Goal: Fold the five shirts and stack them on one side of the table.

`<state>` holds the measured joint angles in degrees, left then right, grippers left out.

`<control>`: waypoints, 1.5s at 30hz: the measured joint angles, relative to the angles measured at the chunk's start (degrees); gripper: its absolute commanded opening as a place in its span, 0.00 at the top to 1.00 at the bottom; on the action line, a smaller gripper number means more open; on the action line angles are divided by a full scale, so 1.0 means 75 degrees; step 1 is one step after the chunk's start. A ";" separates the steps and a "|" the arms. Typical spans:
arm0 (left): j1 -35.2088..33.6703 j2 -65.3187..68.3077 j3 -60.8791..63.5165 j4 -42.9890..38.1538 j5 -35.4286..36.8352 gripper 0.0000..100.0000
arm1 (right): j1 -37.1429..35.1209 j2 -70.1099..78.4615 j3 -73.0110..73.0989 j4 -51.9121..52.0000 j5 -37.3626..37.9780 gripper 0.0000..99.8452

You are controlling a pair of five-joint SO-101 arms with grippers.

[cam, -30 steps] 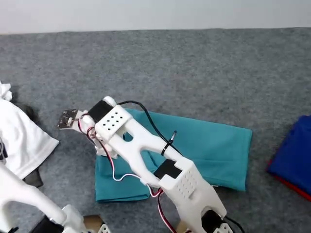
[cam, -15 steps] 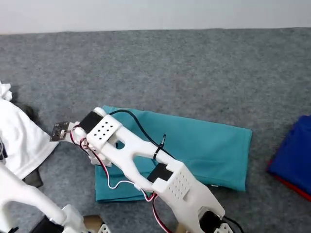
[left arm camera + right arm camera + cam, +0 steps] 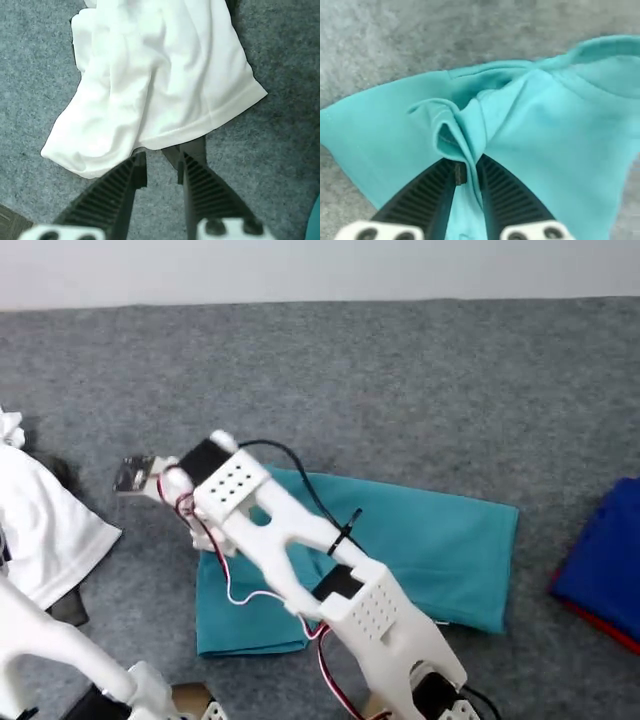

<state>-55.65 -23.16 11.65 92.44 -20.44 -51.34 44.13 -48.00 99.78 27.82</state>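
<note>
Right wrist view has the right gripper [image 3: 465, 172] clamped on a thin ridge of the teal shirt [image 3: 545, 125], with the rest of the cloth spread ahead of and beside its tips. The bite looks shallow, so a quick pull could let the fold slip free or drag both layers into a bunch. The left gripper [image 3: 160, 167] hangs with jaws slightly apart, and the white shirt [image 3: 150, 75] lies just ahead. Lowering there may snag the dark cloth [image 3: 195, 145] underneath.

No text, label or number is legible.
</note>
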 measured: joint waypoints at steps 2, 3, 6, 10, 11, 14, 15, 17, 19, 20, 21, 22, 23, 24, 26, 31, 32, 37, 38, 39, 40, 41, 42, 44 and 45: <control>0.0000 0.0000 0.0000 -0.0023 0.0000 0.89 | 0.0070 0.0000 -0.0223 0.0047 0.0000 0.99; 0.0000 0.0000 0.0000 -0.0047 0.0000 0.89 | 0.0094 0.0000 -0.0258 0.0047 0.0000 0.98; 0.0000 0.0000 0.0000 -0.0047 0.0000 0.89 | 0.0094 0.0070 -0.0258 0.0047 0.0000 0.90; 0.0000 0.0000 0.0023 -0.0047 0.0000 0.89 | 0.0070 0.0305 -0.0258 0.0047 0.0000 0.81; 0.0000 0.0000 0.0047 -0.0047 0.0000 0.89 | 0.0035 0.0328 -0.0258 0.0047 0.0000 0.81; 0.0000 0.0000 0.0188 -0.0047 0.0000 0.89 | -0.0164 0.0328 -0.0258 0.0047 0.0000 0.81; 0.0000 0.0000 0.0234 -0.0047 0.0000 0.89 | -0.0234 0.0328 -0.0258 0.0047 0.0000 0.81; 0.0000 0.0000 0.0258 -0.0059 0.0000 0.89 | -0.0328 0.0328 -0.0258 0.0047 0.0000 0.81; 0.0000 0.0000 0.0258 -0.0059 0.0000 0.89 | -0.0363 0.0457 -0.0258 0.0047 0.0000 0.81; 0.0000 0.0000 0.0258 -0.0059 0.0000 0.89 | -0.0375 0.0563 -0.0258 0.0047 0.0000 0.81; 0.0000 0.0000 0.0258 -0.0059 0.0000 0.89 | -0.0375 0.0645 -0.0258 0.0047 0.0000 0.81; 0.0000 0.0000 0.0258 -0.0059 0.0000 0.89 | -0.0375 0.0692 -0.0258 0.0047 0.0000 0.81; 0.0000 0.0000 0.0258 -0.0059 0.0000 0.89 | -0.0375 0.0727 -0.0258 0.0047 0.0000 0.81; 0.0000 0.0000 0.0258 -0.0059 0.0000 0.89 | -0.0387 0.0785 -0.0258 0.0047 0.0000 0.81; 0.0000 0.0000 0.0258 -0.0059 0.0000 0.89 | -0.0481 0.0938 -0.0258 0.0047 0.0000 0.81; 0.0000 0.0000 0.0258 -0.0082 0.0000 0.89 | -0.0563 0.1102 -0.0258 -0.0012 0.0000 0.96; 0.0000 0.0000 0.0258 -0.0117 0.0000 0.89 | -0.0563 0.1102 -0.0258 -0.0012 0.0000 0.99; 0.0000 0.0000 0.0305 -0.0199 0.0000 0.89 | -0.0551 0.1102 -0.0258 -0.0023 0.0000 0.99; 0.0000 0.0000 0.0305 -0.0199 0.0000 0.89 | -0.0516 0.1102 -0.0258 -0.0023 0.0000 0.99; 0.0000 0.0000 0.0305 -0.0199 0.0000 0.89 | -0.0481 0.1078 -0.0258 -0.0012 0.0000 0.99; 0.0000 0.0000 0.0305 -0.0199 0.0000 0.89 | -0.0422 0.1078 -0.0258 -0.0012 0.0000 0.99; 0.0000 0.0000 0.0305 -0.0199 0.0000 0.89 | -0.0363 0.1078 -0.0258 -0.0012 0.0000 0.99; 0.0000 0.0000 0.0305 -0.0199 0.0000 0.89 | -0.0316 0.1078 -0.0258 -0.0012 0.0000 0.99; 0.0000 0.0000 0.0305 -0.0199 0.0000 0.89 | -0.0211 0.1078 -0.0258 -0.0012 0.0000 0.99; 0.0000 0.0000 0.0305 -0.0199 0.0000 0.89 | -0.0176 0.1078 -0.0258 -0.0012 0.0000 0.99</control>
<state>-55.65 -23.16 13.93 90.95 -20.44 -52.66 52.22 -49.93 99.69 27.82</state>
